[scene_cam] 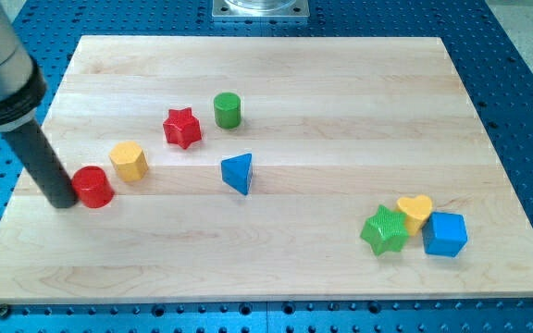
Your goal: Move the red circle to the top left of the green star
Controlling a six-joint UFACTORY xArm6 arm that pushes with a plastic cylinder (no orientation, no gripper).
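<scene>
Nearest the view's bottom sits a tight cluster at the lower right of the wooden board [276,268]: the green star [384,230], with a yellow heart [415,212] touching its upper right and a blue cube [445,234] just beside both on the right. Well apart, at the view's left, the red circle [92,187] lies flat on the board. My tip [62,200] stands against its left side, apparently touching, though the contact line is hard to make out. The rod has no jaws and holds nothing. A yellow hexagon [129,160] sits just up and right of the red circle. Further right come a red star [182,128], a green cylinder [227,109] and a blue triangle [238,173].
</scene>
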